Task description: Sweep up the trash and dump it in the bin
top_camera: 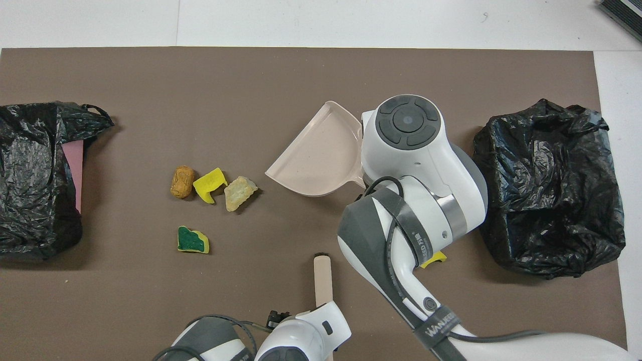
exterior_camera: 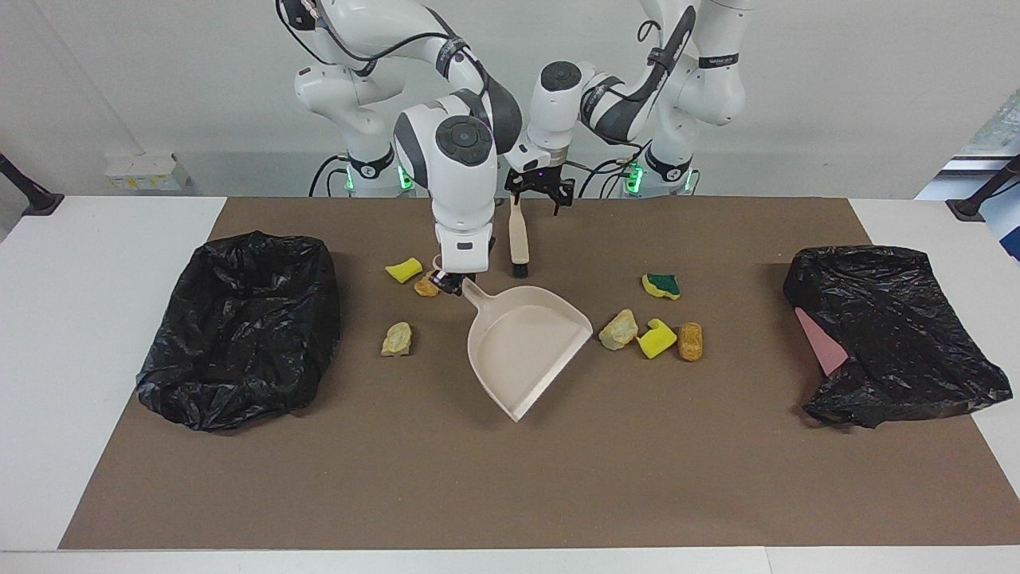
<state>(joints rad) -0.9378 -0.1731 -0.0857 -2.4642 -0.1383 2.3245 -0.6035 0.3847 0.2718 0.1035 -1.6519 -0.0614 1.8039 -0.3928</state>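
Right claw [exterior_camera: 446, 284] is raised and clamped tight on the dustpan [exterior_camera: 526, 347] handle. The pan is held up over mid-mat [exterior_camera: 510, 478], its mouth turned toward the left arm's end of the surface [exterior_camera: 80, 319] and slanting away from the robots.

Left claw [exterior_camera: 541, 206] has its fingers spread apart, right over the top end of the brush [exterior_camera: 518, 239] handle. Can't tell if it's actually touching it. The brush lies on the mat closer to the robots than the pan, bristles pointing at the pan.

The trash [exterior_camera: 657, 338] is all on the mat, none in the pan, in two bunches:
- Toward the right arm's end there's a yellow bit [exterior_camera: 404, 269], and a bread piece [exterior_camera: 426, 287] just beside it that's half hidden by the right claw. A pale lump [exterior_camera: 397, 339] lies farther from the robots.
- Toward the left arm's end a second lump [exterior_camera: 618, 330], a second yellow bit [exterior_camera: 657, 338] and a brown piece [exterior_camera: 690, 341] sit in a tight row. The second lump is close to the pan's mouth corner but not touching. A green-backed sponge [exterior_camera: 661, 285] sits alone, nearer the robots than that row.

The black-lined bin [exterior_camera: 239, 327] is at the right arm's end, mouth open. A crumpled black bag [exterior_camera: 892, 335] with something pink poking out is at the left arm's end.
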